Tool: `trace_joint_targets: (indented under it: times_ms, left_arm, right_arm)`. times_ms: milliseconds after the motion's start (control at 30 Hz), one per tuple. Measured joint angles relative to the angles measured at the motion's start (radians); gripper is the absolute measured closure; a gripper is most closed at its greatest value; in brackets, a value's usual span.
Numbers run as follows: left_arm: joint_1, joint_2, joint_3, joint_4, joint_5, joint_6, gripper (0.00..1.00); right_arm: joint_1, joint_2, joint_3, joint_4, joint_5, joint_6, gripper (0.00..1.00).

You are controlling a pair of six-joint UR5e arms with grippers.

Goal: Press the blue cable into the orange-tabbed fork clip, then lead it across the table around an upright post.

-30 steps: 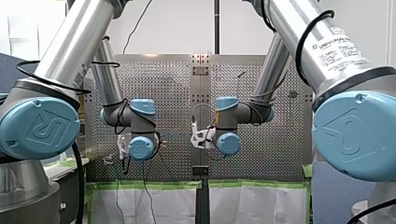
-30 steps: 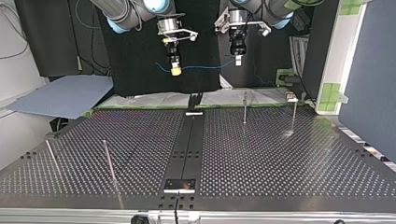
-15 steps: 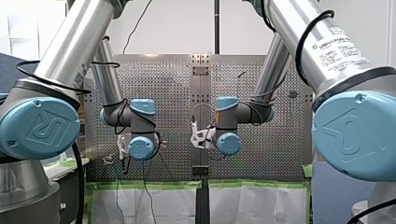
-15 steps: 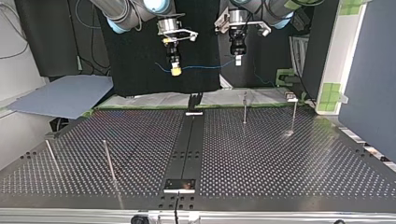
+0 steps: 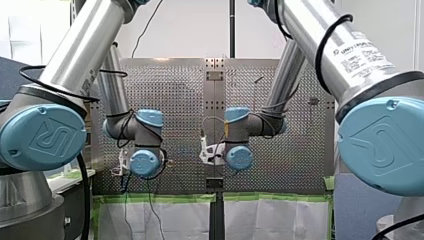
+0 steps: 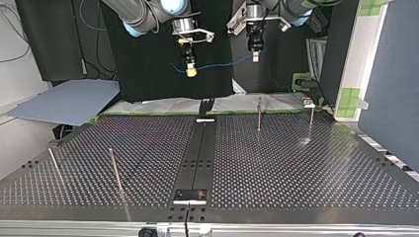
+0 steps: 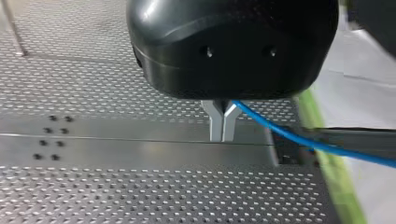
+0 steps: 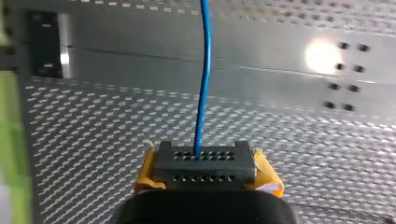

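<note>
Left gripper (image 7: 222, 133) and right gripper (image 6: 190, 72) clamp blue cable (image 7: 289, 135) — aloft.

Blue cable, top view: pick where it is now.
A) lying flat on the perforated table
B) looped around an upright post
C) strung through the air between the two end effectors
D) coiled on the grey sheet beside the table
C: the blue cable sags in the air from my right end effector to my left end effector, above the perforated table and touching no post.

Cable (image 6: 222, 65) between left hand (image 6: 255, 58), right hand (image 6: 190, 72)
</note>
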Motion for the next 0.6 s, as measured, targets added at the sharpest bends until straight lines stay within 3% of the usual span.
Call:
trace_joint_targets:
  times_ms: [100, 267, 600]
  left_arm:
    - [0.0, -0.001, -0.004, -0.007, 0.0, 0.005, 1.0]
    - [0.0, -0.001, -0.004, -0.009, 0.0, 0.006, 1.0]
    - [0.001, -0.003, -0.004, -0.011, 0.002, 0.006, 1.0]
  right_arm:
    - [0.005, 0.03, -0.003, 0.03, 0.023, 0.0, 1.0]
    - [0.006, 0.062, -0.004, 0.078, 0.034, 0.0, 1.0]
    - [0.006, 0.067, -0.004, 0.092, 0.036, 0.0, 1.0]
